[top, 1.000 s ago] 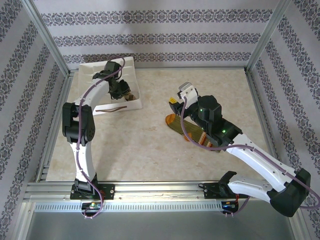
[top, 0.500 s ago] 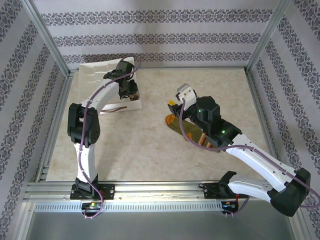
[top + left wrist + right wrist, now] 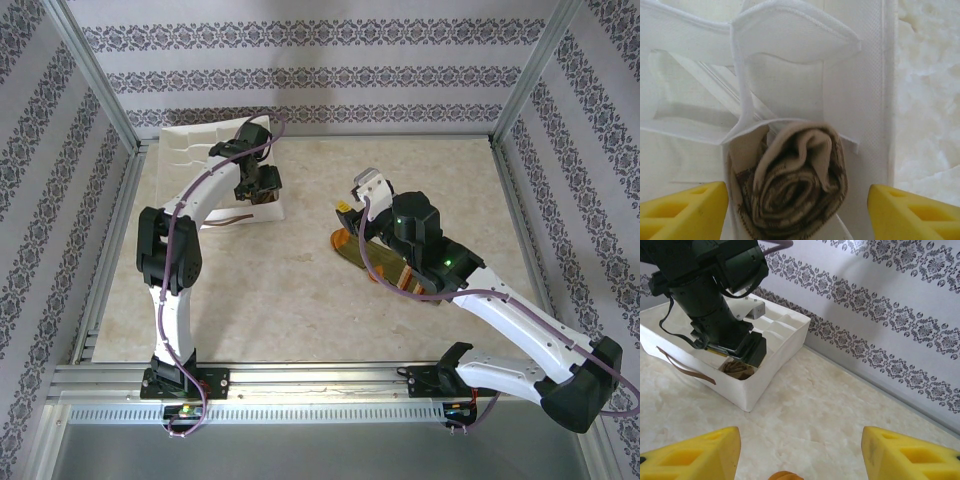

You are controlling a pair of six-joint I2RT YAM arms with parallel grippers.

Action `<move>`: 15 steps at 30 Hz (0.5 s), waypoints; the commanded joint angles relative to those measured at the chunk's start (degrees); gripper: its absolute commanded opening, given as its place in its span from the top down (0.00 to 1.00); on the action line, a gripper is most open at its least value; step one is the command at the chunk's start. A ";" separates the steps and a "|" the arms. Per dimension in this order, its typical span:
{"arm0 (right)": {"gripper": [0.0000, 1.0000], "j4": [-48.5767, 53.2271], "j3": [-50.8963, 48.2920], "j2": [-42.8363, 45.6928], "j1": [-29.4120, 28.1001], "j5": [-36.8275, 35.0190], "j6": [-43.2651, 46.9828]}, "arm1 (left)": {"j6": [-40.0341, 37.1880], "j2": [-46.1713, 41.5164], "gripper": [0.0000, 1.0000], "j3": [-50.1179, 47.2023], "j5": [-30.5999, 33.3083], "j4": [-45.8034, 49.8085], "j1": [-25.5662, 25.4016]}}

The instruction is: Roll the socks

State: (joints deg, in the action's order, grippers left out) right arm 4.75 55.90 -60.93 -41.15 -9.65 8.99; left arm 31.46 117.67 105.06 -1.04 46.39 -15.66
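Yellow fingers [image 3: 685,210] of left gripper [image 3: 797,200] spread wide either side of the rolled argyle sock [image 3: 800,165], gripping nothing. That sock sits in a tray [image 3: 860,100] compartment at the table's 10 o'clock. Right gripper [image 3: 801,440] is wide too and empty, by the orange toe of the olive sock [image 3: 350,248], flat just 3 o'clock of centre. Count: two socks, one tray.
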 commanded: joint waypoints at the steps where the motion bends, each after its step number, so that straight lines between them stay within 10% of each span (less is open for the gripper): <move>1: 0.36 0.94 1.80 -0.05 -0.61 0.19 -0.37 | 1.06 -3.54 0.28 2.35 0.60 4.97 -0.28; 10: 0.38 5.02 -0.34 0.35 1.07 -7.77 -5.49 | 6.98 -9.00 0.65 0.73 -6.48 5.74 -0.87; 15: 0.48 18.88 -0.74 -1.96 7.94 -14.49 -26.63 | 10.73 -7.87 0.68 -4.56 -19.85 -0.44 -9.94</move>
State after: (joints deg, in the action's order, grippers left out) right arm 13.19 55.81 -61.36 -36.82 -18.52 -2.76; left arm 38.50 108.29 102.69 -11.42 48.38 -18.98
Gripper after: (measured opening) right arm 0.527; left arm 0.320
